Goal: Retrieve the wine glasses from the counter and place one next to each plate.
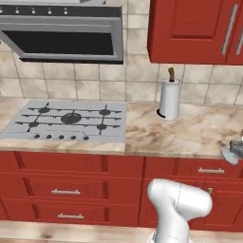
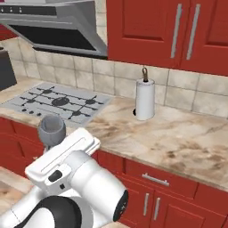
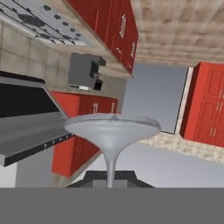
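Gripper [image 3: 110,186] is clenching the thin stem of a wine glass [image 3: 112,131], carrying it off the counter [image 2: 178,138]. Counter is bearing a gas hob [image 1: 71,121], then a paper towel roll [image 2: 144,99].

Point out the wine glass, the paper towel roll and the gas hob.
wine glass [image 2: 51,128], right base view, on its rounded bowl.
paper towel roll [image 1: 169,98], left base view, on the white side of the roll.
gas hob [image 1: 70,118], left base view, on its centre burner.
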Controlling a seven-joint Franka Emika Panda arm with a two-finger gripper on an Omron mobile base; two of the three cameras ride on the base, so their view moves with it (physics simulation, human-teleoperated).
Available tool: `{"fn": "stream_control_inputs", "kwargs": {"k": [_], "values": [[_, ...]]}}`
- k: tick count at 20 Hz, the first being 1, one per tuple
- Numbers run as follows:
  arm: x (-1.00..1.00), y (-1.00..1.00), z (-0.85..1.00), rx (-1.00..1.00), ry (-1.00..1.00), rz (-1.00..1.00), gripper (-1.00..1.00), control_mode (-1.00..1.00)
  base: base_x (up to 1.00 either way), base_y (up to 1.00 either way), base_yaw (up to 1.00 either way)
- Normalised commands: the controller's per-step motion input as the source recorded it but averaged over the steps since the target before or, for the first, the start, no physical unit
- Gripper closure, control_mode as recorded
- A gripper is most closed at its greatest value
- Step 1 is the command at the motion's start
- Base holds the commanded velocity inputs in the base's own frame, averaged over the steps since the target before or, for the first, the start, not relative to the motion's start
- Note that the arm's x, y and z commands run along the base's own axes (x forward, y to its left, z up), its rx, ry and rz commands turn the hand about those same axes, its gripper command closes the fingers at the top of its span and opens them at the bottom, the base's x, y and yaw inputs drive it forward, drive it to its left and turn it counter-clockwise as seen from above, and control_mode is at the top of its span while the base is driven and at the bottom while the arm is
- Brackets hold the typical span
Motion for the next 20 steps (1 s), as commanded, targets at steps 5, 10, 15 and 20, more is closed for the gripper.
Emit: {"fn": "stream_control_inputs", "kwargs": {"k": [5, 10, 15, 20], "values": [[0.0, 0.0, 0.0, 0.0, 0.0, 0.0, 1.0, 1.0, 0.0, 0.82, 0.77], [0.0, 0.0, 0.0, 0.0, 0.0, 0.0, 1.0, 1.0, 0.01, 0.37, 0.91], [0.0, 0.0, 0.0, 0.0, 0.0, 0.0, 1.0, 1.0, 0.04, 0.4, 0.89], [0.0, 0.0, 0.0, 0.0, 0.0, 0.0, 1.0, 1.0, 0.05, 0.41, 0.88]]}}
